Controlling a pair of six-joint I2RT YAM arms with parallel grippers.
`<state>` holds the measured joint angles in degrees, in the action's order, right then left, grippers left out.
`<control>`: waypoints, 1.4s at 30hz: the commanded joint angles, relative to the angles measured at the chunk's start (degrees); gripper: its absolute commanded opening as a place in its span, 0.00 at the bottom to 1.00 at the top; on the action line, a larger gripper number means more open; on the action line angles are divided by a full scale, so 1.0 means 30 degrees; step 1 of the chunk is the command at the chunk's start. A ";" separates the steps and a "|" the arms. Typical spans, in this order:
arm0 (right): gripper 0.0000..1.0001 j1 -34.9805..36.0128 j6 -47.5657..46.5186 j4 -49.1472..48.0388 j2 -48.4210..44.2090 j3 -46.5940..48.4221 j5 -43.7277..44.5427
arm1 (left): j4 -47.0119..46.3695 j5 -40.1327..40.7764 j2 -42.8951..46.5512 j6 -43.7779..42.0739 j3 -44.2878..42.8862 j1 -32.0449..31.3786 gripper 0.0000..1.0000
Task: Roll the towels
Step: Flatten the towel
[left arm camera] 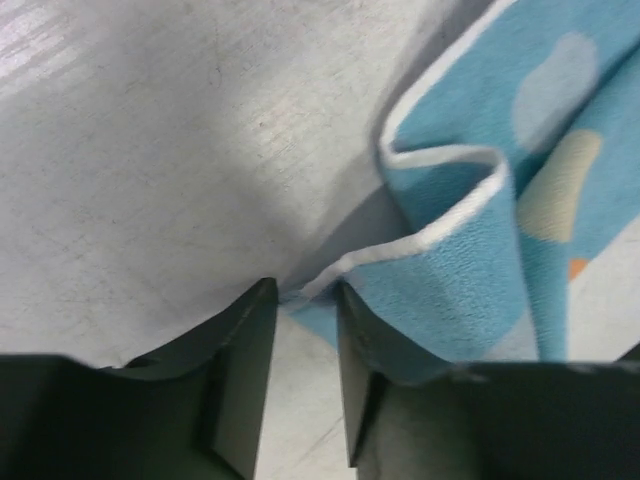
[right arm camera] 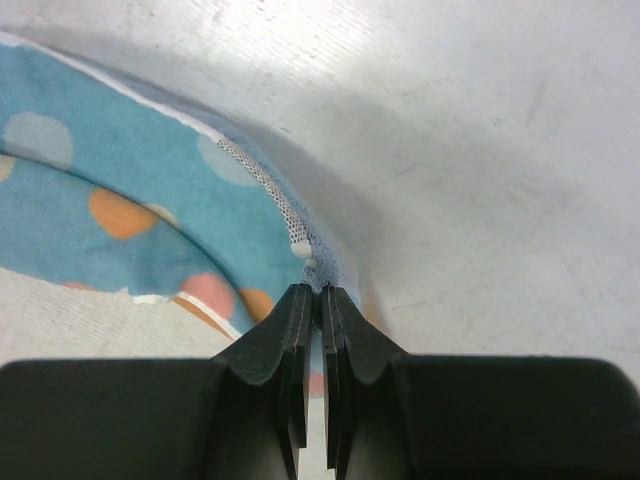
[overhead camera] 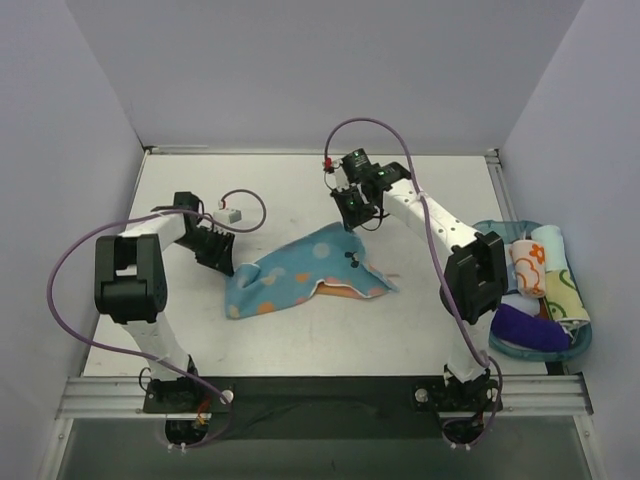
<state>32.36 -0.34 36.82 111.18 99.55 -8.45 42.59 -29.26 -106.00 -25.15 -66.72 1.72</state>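
Across mid-worktop (overhead camera: 300, 345), lies slack and partly folded over itself: the blue dotted towel (overhead camera: 290, 275), not yet rolled. Looks like the spreading-out step, ahead of any rolling. Pinches the towel's far corner in the right hand (right arm camera: 313, 292), jaws almost together with cloth between them. Straddles the white hem at the left corner with the left hand (left arm camera: 305, 287), jaws partly apart, not gripping. Next: calls for closing on that hem, then drawing both corners apart to flatten.

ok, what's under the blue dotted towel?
The worktop is beneath the blue dotted towel; the orange edge on its near side is the towel's own underside.
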 commanded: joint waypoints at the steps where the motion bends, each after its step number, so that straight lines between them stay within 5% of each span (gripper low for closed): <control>1: 0.00 -0.0560 -0.0502 0.1028 -0.1257 -0.0575 -0.0289 | -0.0456 0.2660 -0.0497 -0.1022 0.1116 -0.0425 0.39; 7: 0.00 -0.2025 -0.0736 0.1262 -0.1988 -0.0868 -0.0875 | -0.0340 0.3220 -0.1056 -0.0788 0.0036 -0.0720 0.00; 23: 0.00 -0.5072 -0.1645 0.1761 -0.3425 -0.1016 -0.2486 | 0.2296 -0.0472 0.0966 -0.0495 -0.5764 0.0394 0.00; 34: 0.00 -0.7124 -0.2669 0.1673 -0.2843 0.4221 -0.3658 | 0.2533 -0.1966 0.0060 0.1083 -1.2379 0.1801 0.00; 42: 0.00 -0.7535 -0.4365 0.1029 -0.2427 0.6461 -0.5116 | 0.0951 -0.2990 0.1198 0.0973 -1.3799 0.2327 0.00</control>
<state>10.41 -9.41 39.40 104.62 119.22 -20.45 47.07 -35.33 -105.60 -21.45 -107.33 7.42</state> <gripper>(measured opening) 0.070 0.030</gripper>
